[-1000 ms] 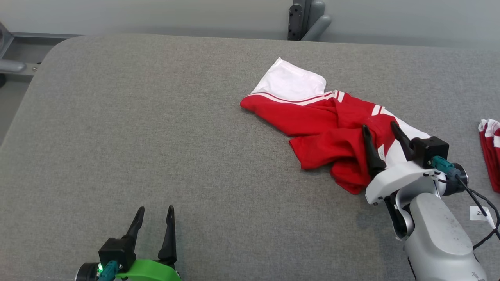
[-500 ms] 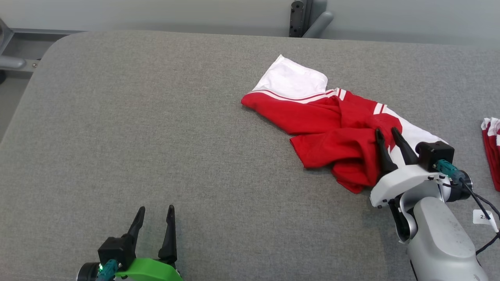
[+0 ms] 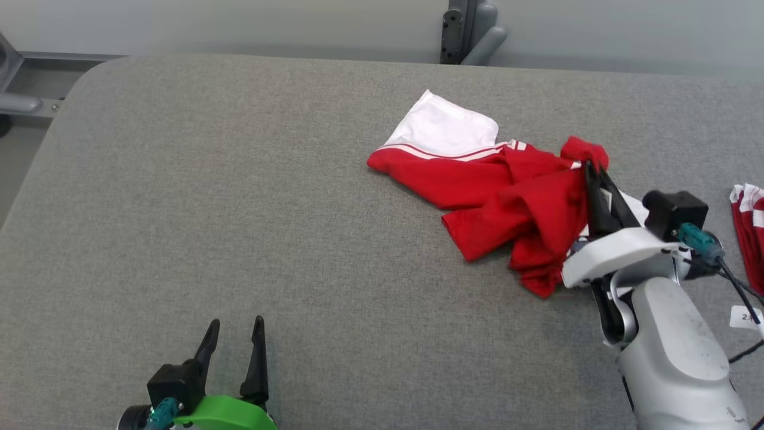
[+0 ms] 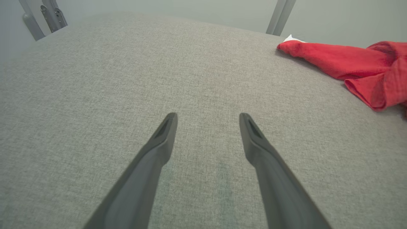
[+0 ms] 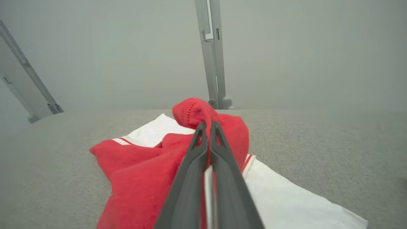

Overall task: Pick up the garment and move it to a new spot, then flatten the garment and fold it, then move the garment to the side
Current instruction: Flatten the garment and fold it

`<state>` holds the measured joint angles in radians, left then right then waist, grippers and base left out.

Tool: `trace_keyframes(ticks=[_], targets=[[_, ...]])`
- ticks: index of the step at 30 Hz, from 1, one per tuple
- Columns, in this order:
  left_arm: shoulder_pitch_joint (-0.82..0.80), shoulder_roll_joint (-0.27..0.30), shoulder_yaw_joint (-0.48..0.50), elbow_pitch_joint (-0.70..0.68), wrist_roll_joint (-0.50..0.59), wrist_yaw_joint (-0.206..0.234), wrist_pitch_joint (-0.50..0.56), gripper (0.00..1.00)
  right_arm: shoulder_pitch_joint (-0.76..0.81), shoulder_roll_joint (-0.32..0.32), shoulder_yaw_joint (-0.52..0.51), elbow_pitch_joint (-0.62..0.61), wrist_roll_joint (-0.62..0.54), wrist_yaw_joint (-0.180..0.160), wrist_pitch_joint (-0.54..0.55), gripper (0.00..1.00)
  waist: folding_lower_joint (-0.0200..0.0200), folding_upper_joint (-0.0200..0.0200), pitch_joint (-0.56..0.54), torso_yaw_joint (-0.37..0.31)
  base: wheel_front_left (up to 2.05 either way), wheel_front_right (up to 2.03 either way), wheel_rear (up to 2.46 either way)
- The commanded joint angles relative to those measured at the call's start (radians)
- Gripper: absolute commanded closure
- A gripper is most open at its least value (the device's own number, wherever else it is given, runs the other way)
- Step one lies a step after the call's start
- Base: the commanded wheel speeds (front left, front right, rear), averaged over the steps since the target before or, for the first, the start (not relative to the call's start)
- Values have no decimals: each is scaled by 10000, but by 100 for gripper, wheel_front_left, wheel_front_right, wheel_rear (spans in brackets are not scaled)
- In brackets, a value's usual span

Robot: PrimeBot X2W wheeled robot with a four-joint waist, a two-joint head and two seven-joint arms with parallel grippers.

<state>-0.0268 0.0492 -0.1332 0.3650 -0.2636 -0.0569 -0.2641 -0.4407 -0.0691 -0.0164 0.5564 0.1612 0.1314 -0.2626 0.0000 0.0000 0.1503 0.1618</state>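
A crumpled red and white garment lies on the grey table, right of centre. My right gripper is shut on a bunch of its red cloth and holds that bunch lifted above the table; the rest still rests on the surface. In the right wrist view the closed fingers pinch a red fold of the garment, with white cloth below. My left gripper stands open near the front edge, far from the garment, nothing between its fingers. The garment's edge shows at the upper right of the left wrist view.
Another red and white cloth lies at the table's right edge. A grey metal post stands behind the far edge, and a frame at the far left corner. Bare grey table surface spreads over the left and middle.
My right gripper has closed on the garment's red cloth and lifted that part up. The left arm has stayed in place.
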Motion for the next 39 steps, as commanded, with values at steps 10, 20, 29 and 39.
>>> trace_keyframes(ticks=[10,20,29,39], targets=[[68,27,-338,101,-221,-73,-1,0,-1072,152,3002,-2079,1668,-10,-30,100,0,0,-638,687,0,0,0],[-103,27,-1257,320,-294,-127,-1,0,-2044,163,6285,-1313,3053,-8,-30,100,0,0,-804,2961,0,0,0],[150,25,-1484,441,-330,41,-1,0,-1899,141,8880,835,4718,-10,-30,0,0,0,-747,3671,0,0,0],[33,25,-1001,335,-82,100,-1,0,-1150,76,6846,1187,3570,-10,-30,0,0,0,-1013,1983,0,0,0]])
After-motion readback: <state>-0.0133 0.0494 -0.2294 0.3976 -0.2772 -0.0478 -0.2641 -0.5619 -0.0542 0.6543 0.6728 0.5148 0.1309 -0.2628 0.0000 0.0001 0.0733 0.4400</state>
